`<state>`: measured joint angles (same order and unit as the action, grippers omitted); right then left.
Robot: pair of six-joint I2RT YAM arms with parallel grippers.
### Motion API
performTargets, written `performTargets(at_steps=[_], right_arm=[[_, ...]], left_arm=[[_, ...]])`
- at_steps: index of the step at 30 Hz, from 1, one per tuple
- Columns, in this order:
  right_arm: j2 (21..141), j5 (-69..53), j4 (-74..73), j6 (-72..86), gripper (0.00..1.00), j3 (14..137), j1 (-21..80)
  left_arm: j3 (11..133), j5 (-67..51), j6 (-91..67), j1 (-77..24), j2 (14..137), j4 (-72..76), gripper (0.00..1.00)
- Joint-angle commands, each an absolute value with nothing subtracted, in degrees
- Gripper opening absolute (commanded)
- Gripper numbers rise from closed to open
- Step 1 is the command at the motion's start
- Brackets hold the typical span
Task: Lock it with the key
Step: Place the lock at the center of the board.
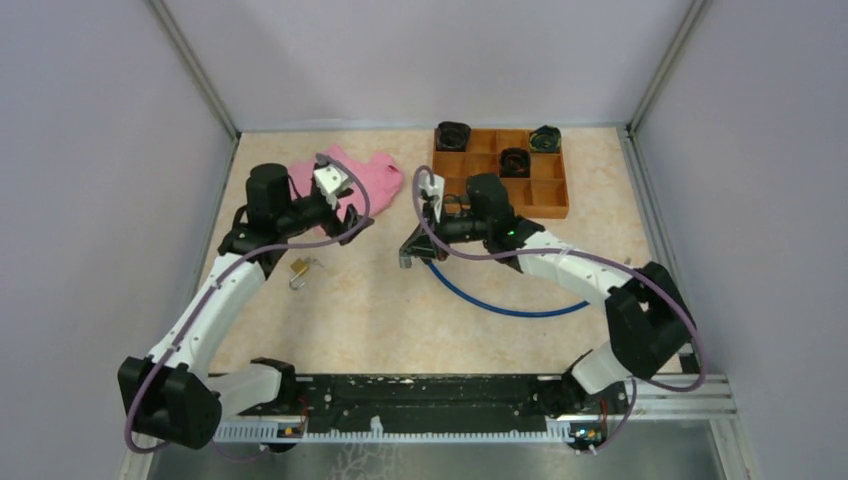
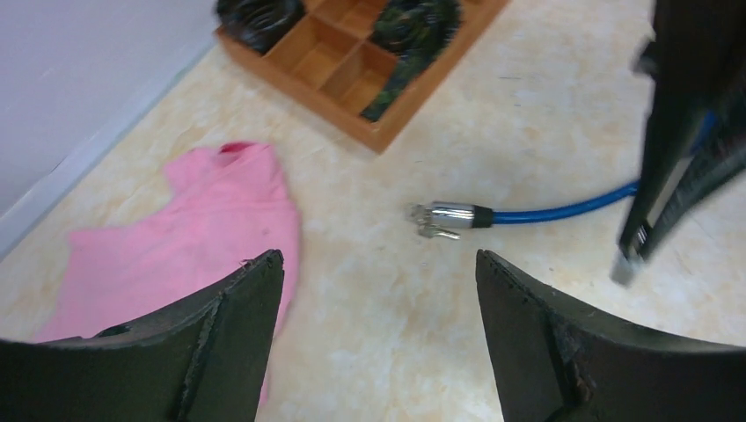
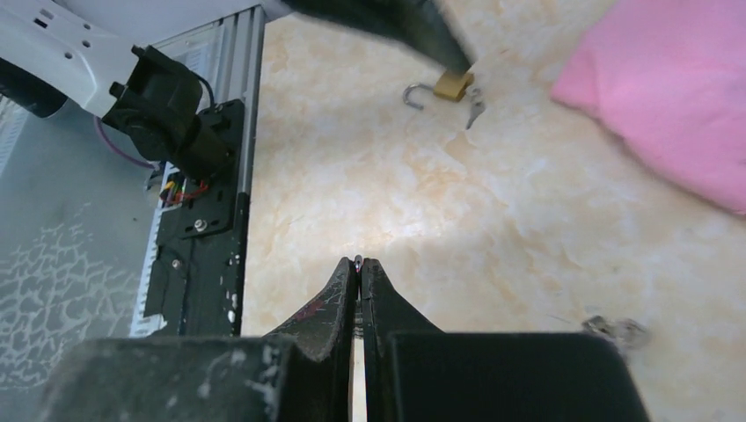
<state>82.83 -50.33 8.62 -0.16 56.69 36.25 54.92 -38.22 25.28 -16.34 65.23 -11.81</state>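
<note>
Beige bench (image 1: 400, 330); loose padlock (image 3: 451, 85), shackle open. Left claw (image 2: 378, 264) gapes empty nearby, right claw (image 3: 361, 264) pinched shut. Ungripped, the padlock could skid.

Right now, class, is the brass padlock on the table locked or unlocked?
Unlocked. In the right wrist view the padlock has its shackle swung out like a hook, with the free end clear of the brass body.

No writing, label, brand, number or sign is legible on any surface.

Pinched claw (image 3: 360, 262) — padlock (image 3: 452, 85) beyond
</note>
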Motion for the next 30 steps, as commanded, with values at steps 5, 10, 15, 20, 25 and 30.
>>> performTargets(at_steps=[5, 10, 15, 20, 25, 30], right_arm=[[99.6, -44.8, 17.2, 12.0, 0.0, 61.4, 45.2], [107.7, -45.8, 21.2, 17.5, 0.0, 63.6, 46.1], [114.0, -45.1, 18.6, 19.0, 0.0, 66.4, 46.0], [116.6, -45.5, 17.9, 19.5, 0.08, 66.8, 44.7], [116.1, -45.4, 15.2, 17.1, 0.25, 67.4, 42.8], [113.4, -44.3, 9.3, 11.2, 0.53, 68.5, 40.9]], left_arm=[[59.0, -24.0, 13.2, -11.6, 62.9, -8.9, 0.87], [58.7, -21.1, 12.8, -11.2, 60.2, -11.1, 0.89], [56.5, -21.0, 13.6, -11.1, 56.7, -12.2, 0.92], [55.6, -19.6, 14.3, -11.1, 54.4, -14.6, 0.96], [54.8, -17.8, 14.7, -11.1, 53.2, -17.1, 0.99], [54.1, -16.7, 16.2, -11.0, 53.2, -20.3, 0.99]])
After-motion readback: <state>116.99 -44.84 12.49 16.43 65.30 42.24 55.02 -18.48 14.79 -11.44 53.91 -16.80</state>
